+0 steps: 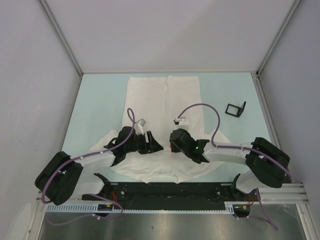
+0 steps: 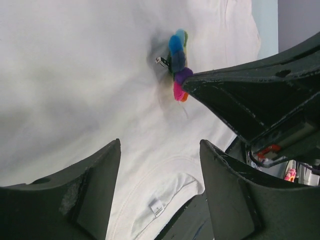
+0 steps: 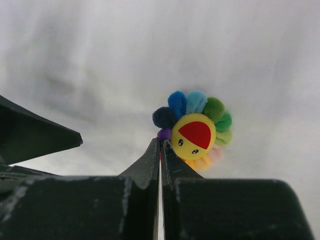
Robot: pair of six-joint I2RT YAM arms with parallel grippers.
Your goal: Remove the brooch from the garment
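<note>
Brooch [image 3: 196,131] held up off white garment [image 3: 100,60], lower-left petals partly hidden behind right gripper [image 3: 160,142] closed tight, left gripper [image 2: 160,146] spread wide

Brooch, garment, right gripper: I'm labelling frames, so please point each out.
brooch [image 3: 197,132], right wrist view, on its yellow-and-red face.
garment [image 2: 75,75], left wrist view, on plain white cloth.
right gripper [image 3: 160,146], right wrist view, where its shut fingertips meet.

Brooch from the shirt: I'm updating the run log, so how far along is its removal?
Done: both arms are over the T-shirt. In hand: the right gripper is shut with its tips at the edge of the brooch, holding it up off the cloth; the left gripper is open beside it. Left: the brooch is already off the T-shirt, so no unpinning or lifting remains.
</note>
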